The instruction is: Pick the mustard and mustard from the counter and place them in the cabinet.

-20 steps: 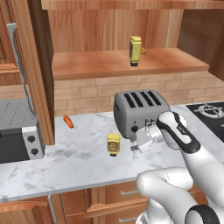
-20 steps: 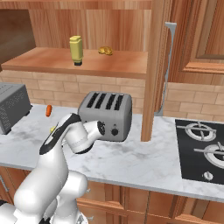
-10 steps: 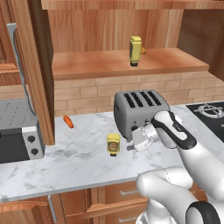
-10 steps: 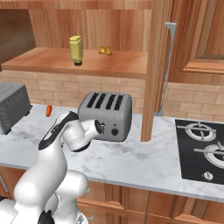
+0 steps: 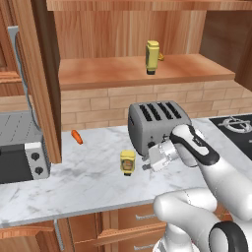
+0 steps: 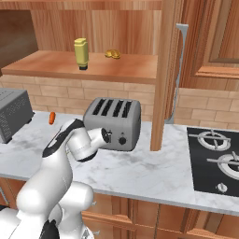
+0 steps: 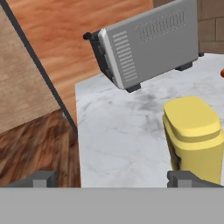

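Observation:
One mustard [image 5: 127, 162] stands upright on the counter [image 5: 88, 182], in front of the toaster's left end. My gripper [image 5: 146, 166] hangs open just right of it, not touching. In the hand view this mustard [image 7: 194, 133] stands close by the right fingertip [image 7: 188, 178], off to the side of the open gripper [image 7: 113, 178]. The other mustard [image 5: 152, 56] stands on the shelf of the cabinet [image 5: 197, 74]. The right base view shows that mustard [image 6: 81, 52] on the cabinet [image 6: 135, 70] shelf, with my arm in front of the counter bottle.
A silver toaster [image 5: 157, 123] stands right behind my hand. A small carrot [image 5: 76, 137] lies further left, beside a toaster oven [image 5: 19, 152]. The open cabinet door [image 5: 34, 74] hangs over the counter's left. A stove [image 6: 219, 158] lies right. A yellow-brown lump [image 6: 112, 54] sits on the shelf.
My open gripper has crept a little left and down toward the mustard on the counter. Neither bottle has moved.

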Tool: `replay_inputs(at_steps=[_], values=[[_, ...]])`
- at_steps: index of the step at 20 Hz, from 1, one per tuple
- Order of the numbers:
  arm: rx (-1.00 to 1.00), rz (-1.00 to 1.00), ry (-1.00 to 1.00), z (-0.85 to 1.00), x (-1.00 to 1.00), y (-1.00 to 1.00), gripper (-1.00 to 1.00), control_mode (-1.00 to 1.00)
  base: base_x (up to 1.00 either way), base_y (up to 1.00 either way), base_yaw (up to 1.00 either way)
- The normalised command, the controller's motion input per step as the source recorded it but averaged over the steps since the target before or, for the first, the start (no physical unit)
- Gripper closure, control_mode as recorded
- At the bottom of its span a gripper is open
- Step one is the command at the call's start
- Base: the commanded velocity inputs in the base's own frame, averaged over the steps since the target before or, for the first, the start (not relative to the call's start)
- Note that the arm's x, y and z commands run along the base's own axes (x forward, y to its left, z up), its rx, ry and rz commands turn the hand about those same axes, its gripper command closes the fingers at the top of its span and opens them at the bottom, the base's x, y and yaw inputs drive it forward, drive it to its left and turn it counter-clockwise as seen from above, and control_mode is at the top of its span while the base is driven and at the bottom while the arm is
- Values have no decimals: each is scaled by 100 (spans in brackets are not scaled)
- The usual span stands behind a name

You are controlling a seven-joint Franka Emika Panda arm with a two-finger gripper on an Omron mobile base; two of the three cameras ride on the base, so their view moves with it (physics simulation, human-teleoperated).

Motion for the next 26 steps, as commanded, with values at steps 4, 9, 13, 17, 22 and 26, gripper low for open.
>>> replay_inputs(at_steps=[4,9,13,17,22,26], values=[[0,0,0,-8,2,0,-100,-100,0,0,0],[0,0,0,-8,4,0,-100,-100,0,0,0],[0,0,-3,-5,8,0,-100,-100,0,0,0],[0,-1,-4,-1,14,0,-100,-100,0,0,0],[1,-2,-3,0,16,1,-100,-100,0,0,0],[0,-1,-1,-2,15,4,-100,-100,0,0,0]])
